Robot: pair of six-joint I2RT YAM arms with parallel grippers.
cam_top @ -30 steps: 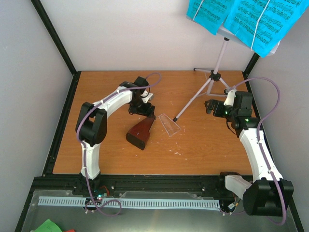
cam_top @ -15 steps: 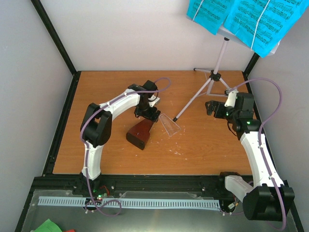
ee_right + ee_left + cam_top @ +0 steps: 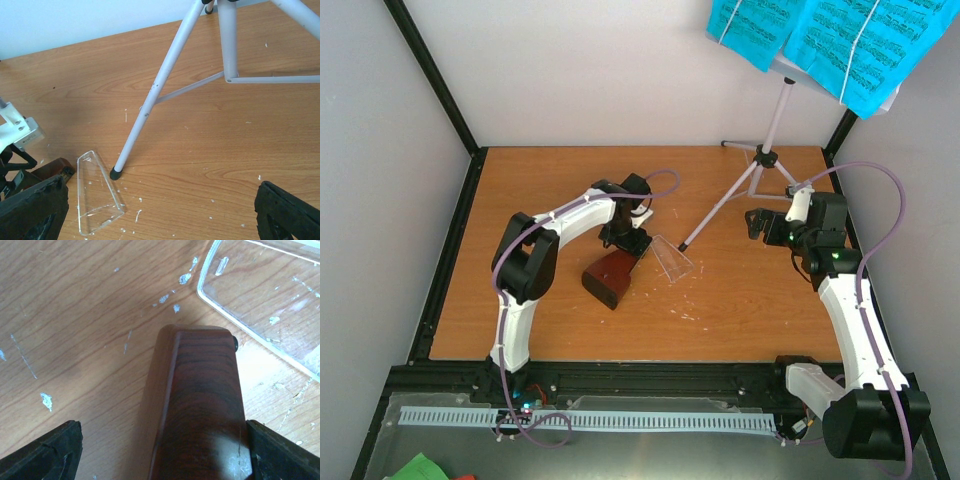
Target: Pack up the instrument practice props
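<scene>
We see the wooden table (image 3: 740, 310) filling the middle of the top view. At its upper right the pale music stand (image 3: 776, 118) stands on three legs, with the cyan sheet-music pages (image 3: 840, 40) on its desk at the top right edge. The right gripper (image 3: 160, 215) is spread wide and holds nothing, near one stand foot. In the centre the dark red-brown metronome (image 3: 612, 275) lies on its side (narrow end toward the upper right) between the spread fingers of the left gripper (image 3: 162, 460). The clear cover (image 3: 672, 260) lies just right of it.
</scene>
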